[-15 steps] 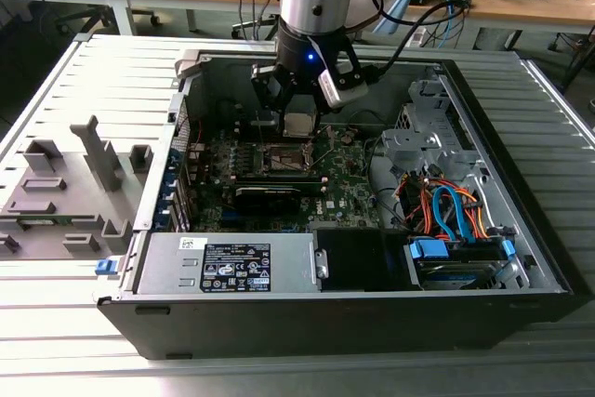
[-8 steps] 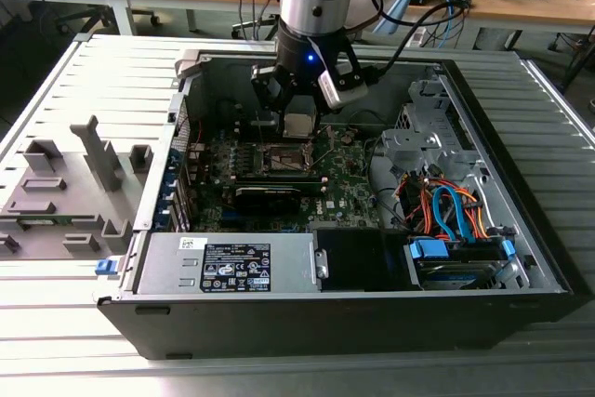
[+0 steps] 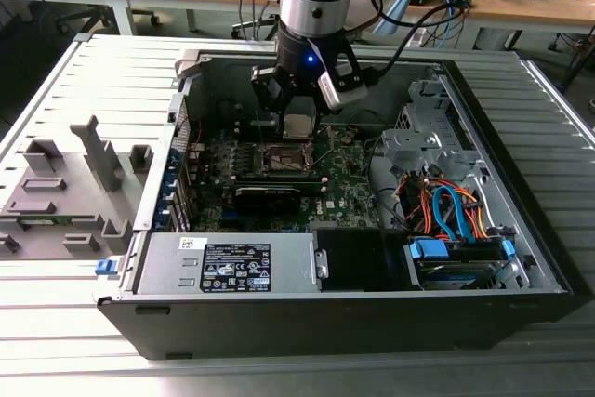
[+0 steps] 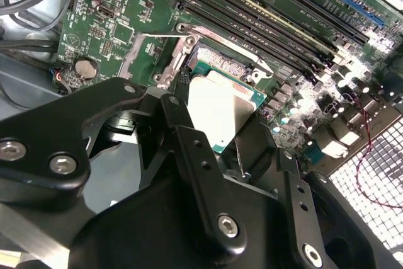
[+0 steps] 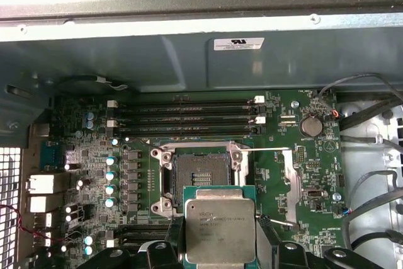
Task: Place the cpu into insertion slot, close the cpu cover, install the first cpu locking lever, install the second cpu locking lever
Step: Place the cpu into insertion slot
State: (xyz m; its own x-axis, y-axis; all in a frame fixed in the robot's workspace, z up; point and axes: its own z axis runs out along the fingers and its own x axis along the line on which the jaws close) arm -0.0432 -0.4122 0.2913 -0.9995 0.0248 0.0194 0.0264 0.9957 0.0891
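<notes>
Not seated yet. Holding the cpu (image 5: 219, 228) in the tool (image 5: 219, 253), clamped narrow on 2 opposite edges, pale metal face turned up toward the first wrist view. Hanging inside the open computer case (image 3: 521, 258), above the motherboard (image 5: 277, 174) and clear of it as far as can be told.

Can spot the insertion slot (image 5: 200, 173) just ahead of the tool's tips and lower down, dark and bare, no chip in it. Seeing the cpu cover (image 5: 294, 184) swung open and standing off to 1 side of the slot, with a thin wire lever (image 5: 267, 150) running along next to it.

On handling: guessing light, stiff and thin, so no sag and hardly any load on the grip. Smooth metal on top though, so probably slippery if grabbed by the face. Best taken by the edges, same as gripped here, and never by the underside, presumably covered in contacts. Fragile mostly there and at the slot's pins, so worth going level and gentle rather than forceful. Pretty cramped down there too, with 4 memory slots (image 5: 189, 118) just past the slot from the tool
</notes>
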